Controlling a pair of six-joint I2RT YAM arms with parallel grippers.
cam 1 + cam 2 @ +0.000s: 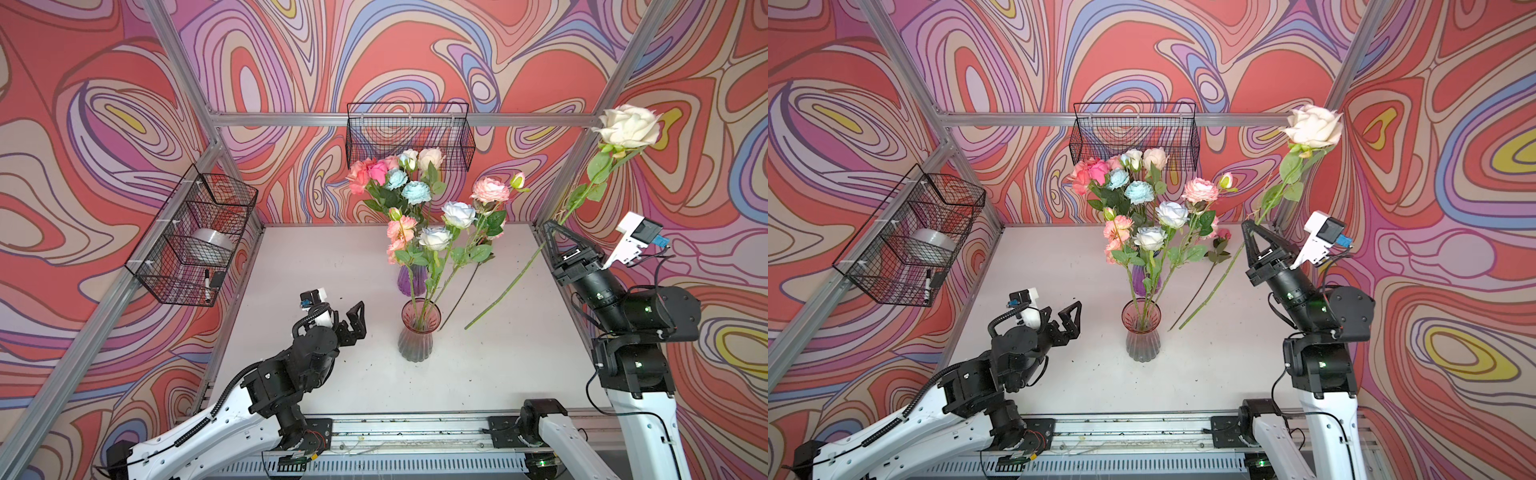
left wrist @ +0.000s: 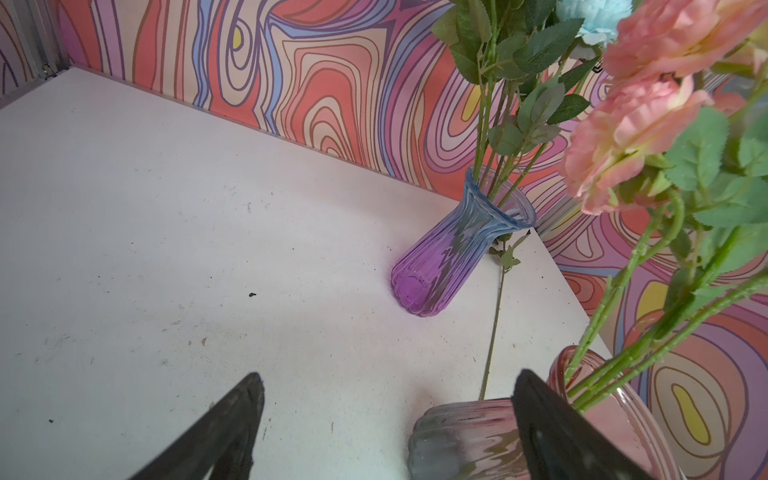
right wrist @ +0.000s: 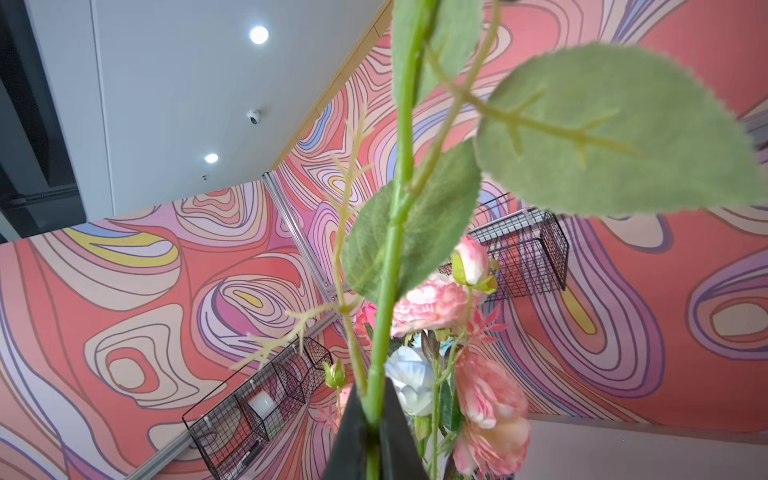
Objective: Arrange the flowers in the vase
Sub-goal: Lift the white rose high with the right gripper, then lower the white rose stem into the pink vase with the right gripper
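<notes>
Overhead, in both top views, the right gripper [image 1: 549, 226] is clenched on the stem of a white rose [image 1: 629, 126], held high and well to the right of the pink vase [image 1: 419, 332]. The bloom tilts up and away from the vase, and the cut end slants down near its right side. Several flowers [image 1: 434, 237] already stand in that vase. A purple vase [image 1: 409, 280] holding more sits just behind it, and one loose flower [image 1: 1219, 254] lies on the table [image 1: 316, 266] to its right. The left gripper [image 1: 355, 318] waits spread and empty just left of the pink vase.

From the left wrist, the open fingers [image 2: 245, 399] frame bare table, one of them beside the vase's rim.

From the right wrist, the jaws pinch the green stem [image 3: 395, 249], with leaves above.

Done well, the step would likely swing the cut end over the mouth, stand the stem upright and thread it between the stems inside, letting go only once it sits deep. The idle gripper could steady the glass.
</notes>
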